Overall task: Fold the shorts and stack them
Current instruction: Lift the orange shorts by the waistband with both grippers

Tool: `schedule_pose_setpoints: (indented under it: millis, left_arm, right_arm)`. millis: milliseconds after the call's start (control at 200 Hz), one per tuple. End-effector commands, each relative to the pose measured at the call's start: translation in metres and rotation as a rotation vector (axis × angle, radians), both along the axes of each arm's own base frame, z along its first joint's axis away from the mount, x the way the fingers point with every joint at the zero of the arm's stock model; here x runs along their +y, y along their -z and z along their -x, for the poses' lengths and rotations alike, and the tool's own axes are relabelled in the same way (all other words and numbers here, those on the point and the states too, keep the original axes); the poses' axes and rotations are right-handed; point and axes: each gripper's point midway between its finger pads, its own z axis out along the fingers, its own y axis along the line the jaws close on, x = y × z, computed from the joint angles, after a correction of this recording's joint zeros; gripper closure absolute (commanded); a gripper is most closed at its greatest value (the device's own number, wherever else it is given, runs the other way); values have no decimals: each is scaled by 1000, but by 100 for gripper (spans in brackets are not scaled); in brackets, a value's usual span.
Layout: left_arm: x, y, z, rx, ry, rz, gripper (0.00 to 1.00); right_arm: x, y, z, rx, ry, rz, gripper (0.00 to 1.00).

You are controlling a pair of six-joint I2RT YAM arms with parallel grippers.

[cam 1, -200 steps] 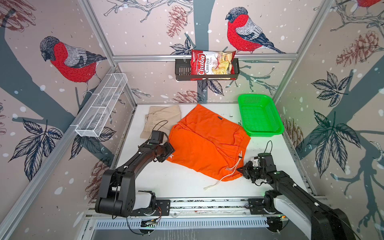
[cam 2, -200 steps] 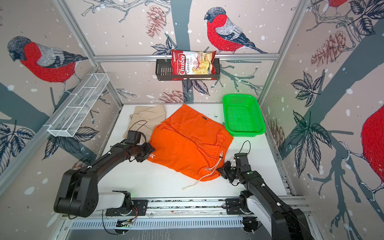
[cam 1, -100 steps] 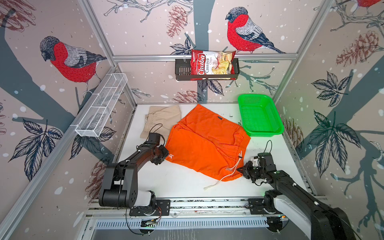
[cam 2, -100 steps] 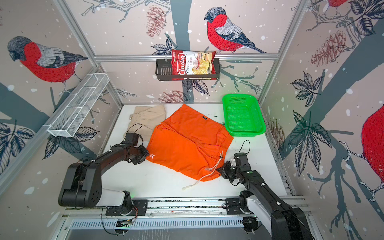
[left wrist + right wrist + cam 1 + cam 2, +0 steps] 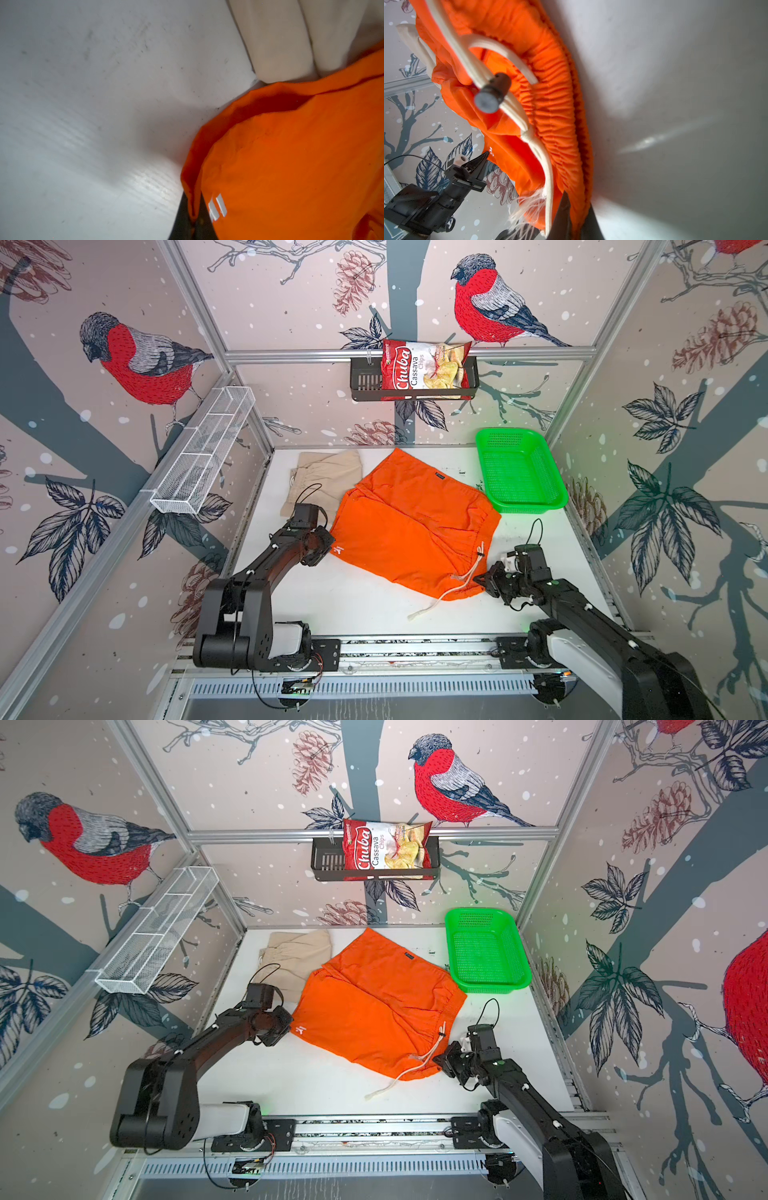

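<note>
The orange shorts [image 5: 411,526] [image 5: 374,1006] lie spread across the middle of the white table in both top views. My left gripper [image 5: 328,551] [image 5: 289,1029] is shut on their leg hem beside the white logo [image 5: 217,206]; orange cloth is pinched between its dark fingers [image 5: 182,216]. My right gripper [image 5: 482,578] [image 5: 441,1057] is shut on the gathered waistband [image 5: 554,108] at the near right corner, next to the cream drawstring [image 5: 440,597] [image 5: 537,145]. The beige shorts [image 5: 320,481] [image 5: 291,959] lie folded at the back left, partly under the orange pair.
A green basket [image 5: 519,470] [image 5: 486,948] stands at the back right of the table. A white wire rack [image 5: 203,456] hangs on the left wall, and a black shelf with a chips bag [image 5: 424,371] hangs on the back wall.
My left gripper has slid slightly toward the near left along the orange hem and closed on it. The right gripper has kept its hold and not moved.
</note>
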Motion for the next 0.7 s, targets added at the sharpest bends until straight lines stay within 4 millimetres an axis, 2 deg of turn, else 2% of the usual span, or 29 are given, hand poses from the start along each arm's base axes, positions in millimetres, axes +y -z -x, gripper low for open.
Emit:
schedule_pose_setpoints:
  millis: [0,310,560,695]
  left_arm:
    - [12,-9,12,7,-40,-49,100]
    - [22,-45,28,-81,-69,-88,100]
    - [22,-69,39,-156,-68,-80,100]
    - [25,-86,43,-190,-68,-100,100]
  right_arm:
    - [3,-5,-3,-20,-24,7,95]
    - [6,-18,15,-3,-52,7,99]
    - [13,-26,46,50,-83,-23,100]
    - [16,-41,59,59,-80,-43,100]
